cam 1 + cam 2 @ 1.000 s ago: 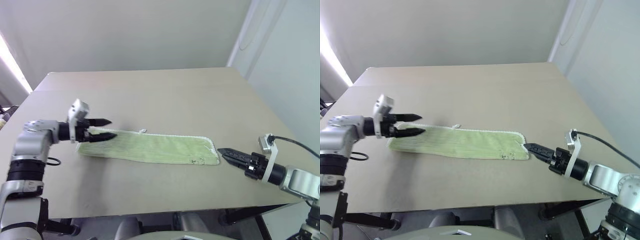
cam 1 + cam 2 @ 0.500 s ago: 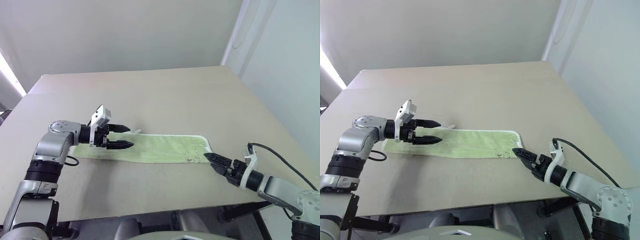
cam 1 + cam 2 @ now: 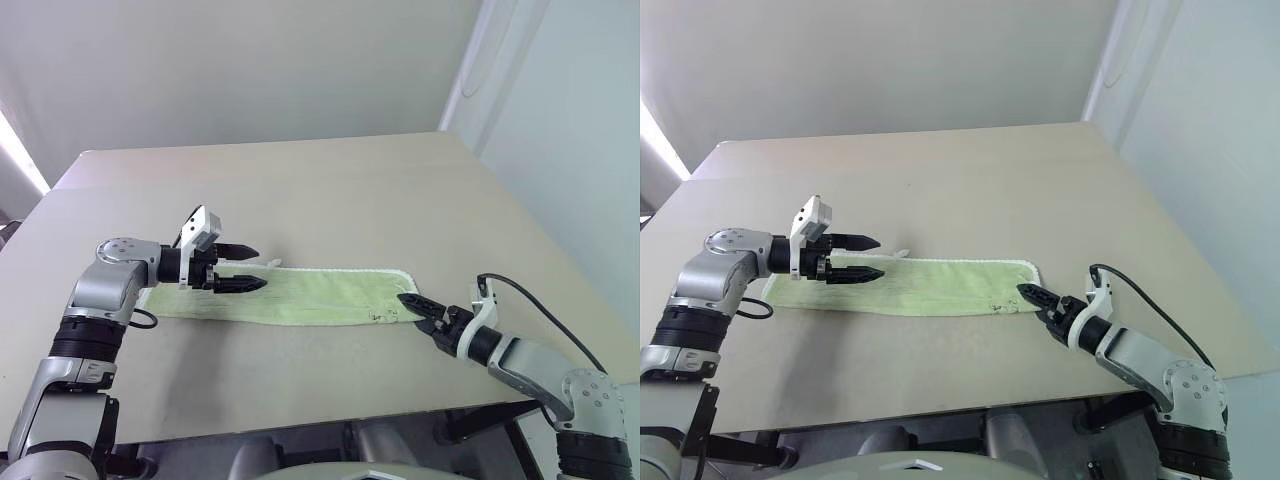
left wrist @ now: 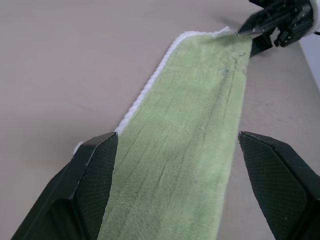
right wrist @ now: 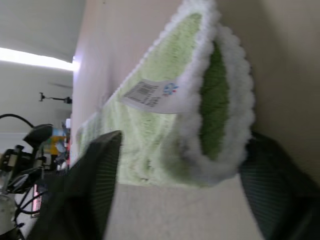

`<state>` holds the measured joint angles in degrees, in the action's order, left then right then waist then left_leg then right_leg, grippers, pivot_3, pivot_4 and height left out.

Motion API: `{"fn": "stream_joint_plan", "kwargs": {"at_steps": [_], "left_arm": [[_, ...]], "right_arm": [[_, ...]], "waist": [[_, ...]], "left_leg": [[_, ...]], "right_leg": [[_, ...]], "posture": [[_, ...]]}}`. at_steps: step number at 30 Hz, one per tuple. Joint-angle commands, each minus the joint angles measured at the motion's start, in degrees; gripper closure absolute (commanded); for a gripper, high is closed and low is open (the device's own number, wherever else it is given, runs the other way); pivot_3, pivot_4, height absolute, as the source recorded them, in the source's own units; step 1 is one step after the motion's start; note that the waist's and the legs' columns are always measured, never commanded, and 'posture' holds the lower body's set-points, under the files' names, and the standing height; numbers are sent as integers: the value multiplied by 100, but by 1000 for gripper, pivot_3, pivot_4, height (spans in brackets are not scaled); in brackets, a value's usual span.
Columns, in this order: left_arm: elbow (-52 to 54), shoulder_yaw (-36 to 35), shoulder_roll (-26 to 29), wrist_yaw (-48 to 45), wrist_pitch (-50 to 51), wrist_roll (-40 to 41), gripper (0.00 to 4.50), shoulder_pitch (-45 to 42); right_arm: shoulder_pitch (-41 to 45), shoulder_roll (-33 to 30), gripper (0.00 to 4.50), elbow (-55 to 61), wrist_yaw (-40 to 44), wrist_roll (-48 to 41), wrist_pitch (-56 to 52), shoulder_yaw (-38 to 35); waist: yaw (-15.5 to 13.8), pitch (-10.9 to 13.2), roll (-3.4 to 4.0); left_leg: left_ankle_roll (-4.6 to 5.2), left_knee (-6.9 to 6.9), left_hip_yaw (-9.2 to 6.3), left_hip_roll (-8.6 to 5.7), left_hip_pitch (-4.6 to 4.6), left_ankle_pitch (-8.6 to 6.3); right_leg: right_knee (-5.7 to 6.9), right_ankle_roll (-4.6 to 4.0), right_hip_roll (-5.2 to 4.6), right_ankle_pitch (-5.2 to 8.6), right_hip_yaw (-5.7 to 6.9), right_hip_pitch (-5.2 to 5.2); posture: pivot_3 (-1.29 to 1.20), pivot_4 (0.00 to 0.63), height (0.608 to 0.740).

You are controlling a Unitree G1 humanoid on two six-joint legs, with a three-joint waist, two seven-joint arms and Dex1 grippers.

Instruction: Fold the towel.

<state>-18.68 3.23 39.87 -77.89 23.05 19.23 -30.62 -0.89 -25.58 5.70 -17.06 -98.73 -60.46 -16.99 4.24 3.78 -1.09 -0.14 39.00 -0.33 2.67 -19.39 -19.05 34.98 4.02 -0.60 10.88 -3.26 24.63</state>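
Observation:
The towel (image 3: 310,297), a long light-green strip with white edging, lies flat across the table's near half. My left gripper (image 3: 258,268) hovers open just above its left end, and the cloth (image 4: 190,125) runs away between the two fingers. My right gripper (image 3: 405,298) has reached the towel's right end. Its fingers stand apart on either side of the fluffy white-edged corner (image 5: 210,95), next to a white printed label (image 5: 150,92). A small white loop tag (image 3: 275,262) sticks out from the far edge near the left gripper.
The beige table (image 3: 350,190) stretches bare behind the towel, and its front edge runs close below both arms. A black cable (image 3: 545,315) loops off the right wrist. A pale wall stands to the right.
The right gripper has moved left and forward, from just off the towel's right end to straddling its corner. The left gripper stays open over the left end. The camera view shifted.

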Motion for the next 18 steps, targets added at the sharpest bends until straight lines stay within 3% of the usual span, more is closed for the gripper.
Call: {"fn": "stream_joint_plan", "kwargs": {"at_steps": [1, 5, 7, 11, 16, 18], "left_arm": [[-150, -111, 17, 67, -257, -60, 438, -272], [-346, -134, -32, 148, -356, -73, 438, -377], [-424, -147, -41, 177, -402, -87, 438, -418], [-552, -143, -40, 208, -495, -137, 438, -472], [-715, -129, -48, 249, -605, -191, 438, -553], [-820, -118, -51, 244, -665, -228, 438, -602]], "right_arm": [[134, -117, 2469, 1, -46, 78, -50, 194], [230, -103, 3943, -28, -67, 190, 210, 27], [276, -178, 4463, -33, -77, 243, 332, -140], [241, -571, 4463, -123, 13, 296, 341, -412], [141, -1626, 4463, -561, 345, 435, 66, -968], [95, -2351, 4463, -977, 587, 638, -185, -1325]], "waist": [[-2, 0, 0], [-5, -4, -7], [-13, -4, -8], [-41, 1, 1], [-63, 7, 9], [-63, 10, 13]], "left_leg": [[0, 0, 0, 0, 0, 0], [1, -4, 4, -1, -8, -1], [2, -4, 5, -1, -8, -1], [2, 1, 4, -7, -6, -1], [4, -2, 5, -14, -18, -2], [12, -3, 4, -13, -17, -6]], "right_leg": [[0, -1, 0, 0, 0, 5], [0, -7, 0, 3, -1, 15], [-2, -7, -1, 3, -2, 14], [-3, -7, -4, 3, -7, 15], [-12, -8, -6, 5, -11, 20], [-16, -8, -3, 6, -11, 20]], "posture": [[0, 0, 712], [0, 0, 712], [0, 0, 712], [0, 0, 712], [0, 0, 712], [0, 0, 712]]}}
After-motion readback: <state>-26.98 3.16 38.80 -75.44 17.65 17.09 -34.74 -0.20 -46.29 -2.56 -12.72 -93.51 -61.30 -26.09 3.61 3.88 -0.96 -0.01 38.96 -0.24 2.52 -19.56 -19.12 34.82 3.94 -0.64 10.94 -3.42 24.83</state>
